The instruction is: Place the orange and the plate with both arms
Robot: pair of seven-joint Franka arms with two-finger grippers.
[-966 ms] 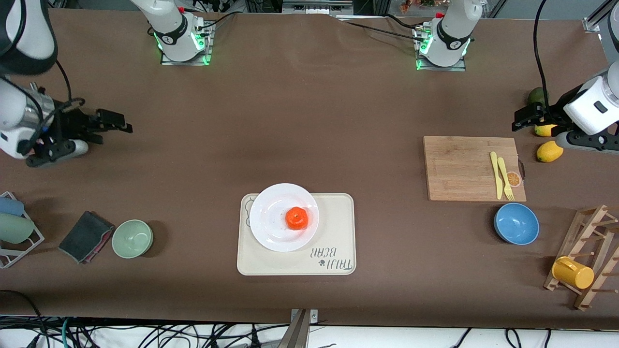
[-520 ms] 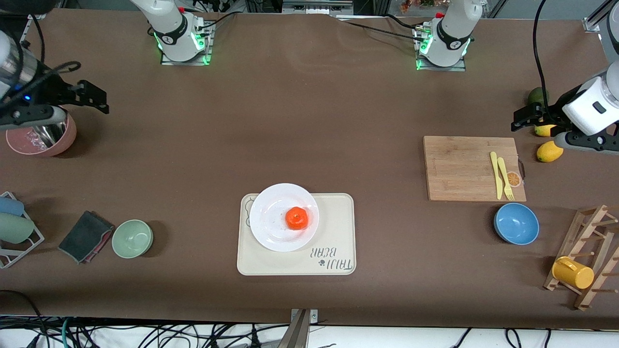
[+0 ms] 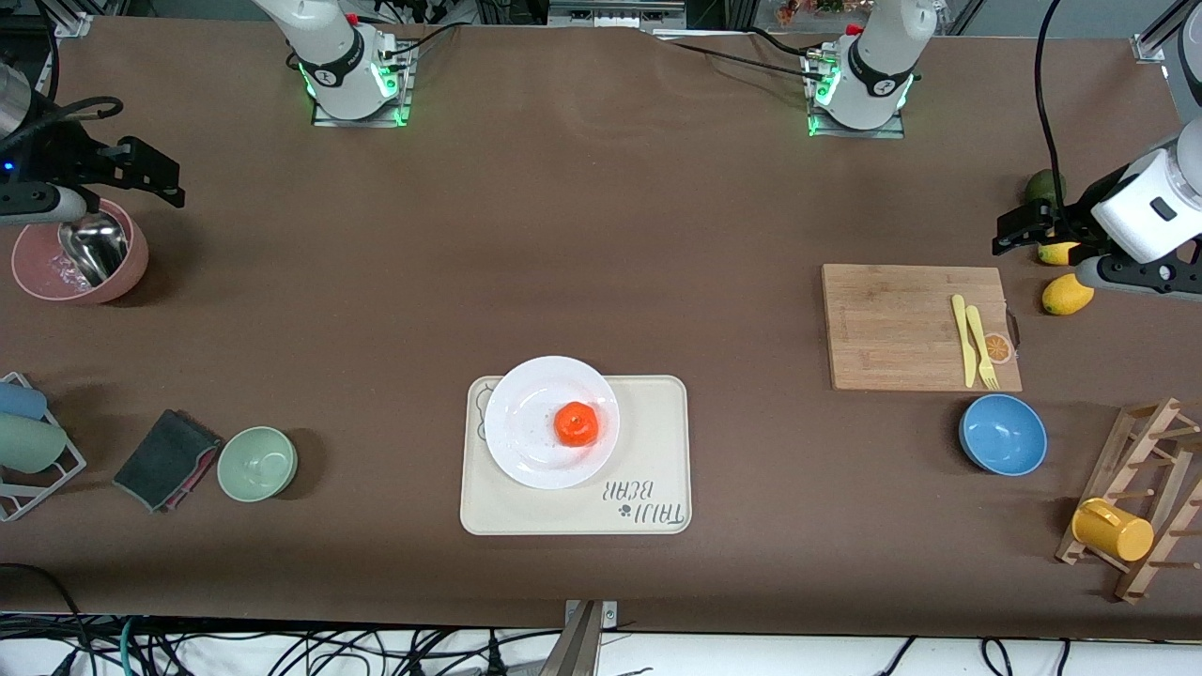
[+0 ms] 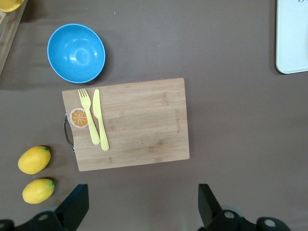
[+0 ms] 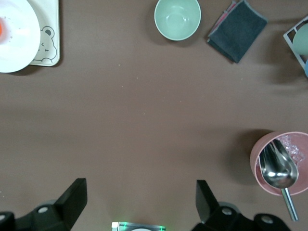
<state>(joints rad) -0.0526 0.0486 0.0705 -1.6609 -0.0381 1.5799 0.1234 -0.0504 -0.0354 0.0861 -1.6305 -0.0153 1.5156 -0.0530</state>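
The orange [image 3: 576, 423] sits on the white plate [image 3: 526, 422], which rests on the cream bear tray [image 3: 648, 451] in the middle of the table near the front camera. The plate [image 5: 17, 36] also shows in the right wrist view, with a sliver of the orange [image 5: 1, 29] at that picture's edge. My right gripper [image 3: 150, 174] is open and empty, up over the table by a pink bowl [image 3: 80, 263] at the right arm's end; it shows open in its wrist view [image 5: 140, 199]. My left gripper [image 3: 1019, 230] is open and empty over the table by the lemons [image 3: 1068, 294]; it shows open in its wrist view [image 4: 143, 204].
A wooden cutting board [image 3: 920, 327] holds a yellow fork and knife [image 3: 975, 343]. A blue bowl [image 3: 1003, 435] and a rack with a yellow mug [image 3: 1113, 530] stand at the left arm's end. A green bowl [image 3: 257, 463], dark cloth [image 3: 167, 459] and cup rack [image 3: 28, 441] are at the right arm's end.
My right arm has risen and drawn back toward the table's end, uncovering the pink bowl with a metal scoop. The left arm, orange and plate have not moved.
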